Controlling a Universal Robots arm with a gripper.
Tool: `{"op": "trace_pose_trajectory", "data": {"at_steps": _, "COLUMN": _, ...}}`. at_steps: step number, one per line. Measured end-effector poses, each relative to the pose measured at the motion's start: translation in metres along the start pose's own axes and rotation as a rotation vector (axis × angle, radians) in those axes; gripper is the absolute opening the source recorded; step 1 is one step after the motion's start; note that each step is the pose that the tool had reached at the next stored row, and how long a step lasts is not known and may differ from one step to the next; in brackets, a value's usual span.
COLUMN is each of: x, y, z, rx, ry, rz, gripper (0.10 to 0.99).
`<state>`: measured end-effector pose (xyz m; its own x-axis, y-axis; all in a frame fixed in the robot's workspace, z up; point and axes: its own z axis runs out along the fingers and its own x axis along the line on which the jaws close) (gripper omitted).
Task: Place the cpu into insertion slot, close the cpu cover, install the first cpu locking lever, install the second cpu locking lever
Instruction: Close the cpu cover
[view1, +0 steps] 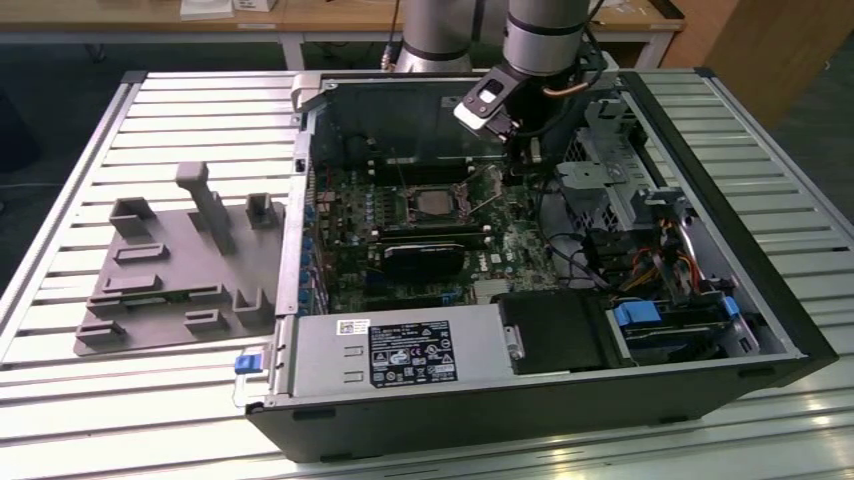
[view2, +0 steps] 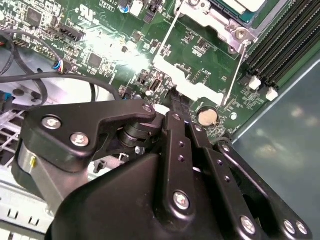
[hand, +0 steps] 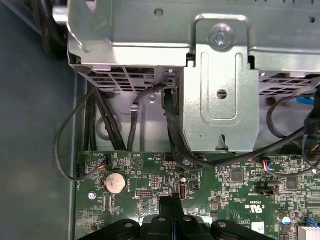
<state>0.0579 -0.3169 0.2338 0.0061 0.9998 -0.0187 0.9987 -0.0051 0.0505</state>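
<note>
The open computer case (view1: 747, 250) lies on a slatted table. On its green board the insertion slot (view1: 434, 200) sits just to the exterior view's left of my gripper (view1: 529, 158). In the second wrist view the cpu (view2: 243, 5) shows its pale top inside the silvery cpu cover (view2: 215, 25), which lies flat around it. Two thin wire locking levers (view2: 166, 37) (view2: 235, 75) stand slanted and unlatched beside the cover. My gripper (view2: 175, 97) hovers over the board close to the coin battery, out past the two levers. Its fingers (hand: 169, 207) are shut with nothing visible between them.
A metal drive cage (hand: 220, 95) and black cables (hand: 100, 120) lie just beyond the gripper. A coin battery (hand: 115, 182) sits on the board nearby. A black card (view1: 434, 250) and power supply (view1: 400, 350) fill the case's near side. A grey fixture plate (view1: 174, 270) lies outside the case.
</note>
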Motion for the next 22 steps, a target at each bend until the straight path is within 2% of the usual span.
{"op": "trace_pose_trajectory", "data": {"at_steps": 7, "x": 0.0000, "y": 0.0000, "z": 0.0007, "rx": 0.002, "ry": -0.0001, "rz": 0.000, "gripper": 0.102}}
{"op": "trace_pose_trajectory", "data": {"at_steps": 8, "x": 0.0000, "y": 0.0000, "z": 0.0008, "rx": 0.002, "ry": -0.0002, "rz": 0.000, "gripper": 0.102}}
{"op": "trace_pose_trajectory", "data": {"at_steps": 9, "x": 0.0000, "y": 0.0000, "z": 0.0010, "rx": 0.008, "ry": 0.0002, "rz": 0.000, "gripper": 0.102}}
{"op": "trace_pose_trajectory", "data": {"at_steps": 11, "x": 0.0000, "y": 0.0003, "z": 0.0013, "rx": 0.037, "ry": -0.0002, "rz": -0.001, "gripper": 0.102}}
{"op": "trace_pose_trajectory", "data": {"at_steps": 14, "x": 0.0000, "y": 0.0011, "z": 0.0019, "rx": 0.092, "ry": -0.0005, "rz": -0.002, "gripper": 0.102}}
{"op": "trace_pose_trajectory", "data": {"at_steps": 16, "x": 0.0000, "y": 0.0014, "z": 0.0022, "rx": 0.124, "ry": -0.0008, "rz": -0.002, "gripper": 0.102}}
{"op": "trace_pose_trajectory", "data": {"at_steps": 17, "x": 0.0000, "y": 0.0015, "z": 0.0022, "rx": 0.132, "ry": -0.0009, "rz": -0.003, "gripper": 0.102}}
{"op": "trace_pose_trajectory", "data": {"at_steps": 22, "x": 0.0000, "y": 0.0014, "z": 0.0022, "rx": 0.136, "ry": -0.0008, "rz": -0.003, "gripper": 0.102}}
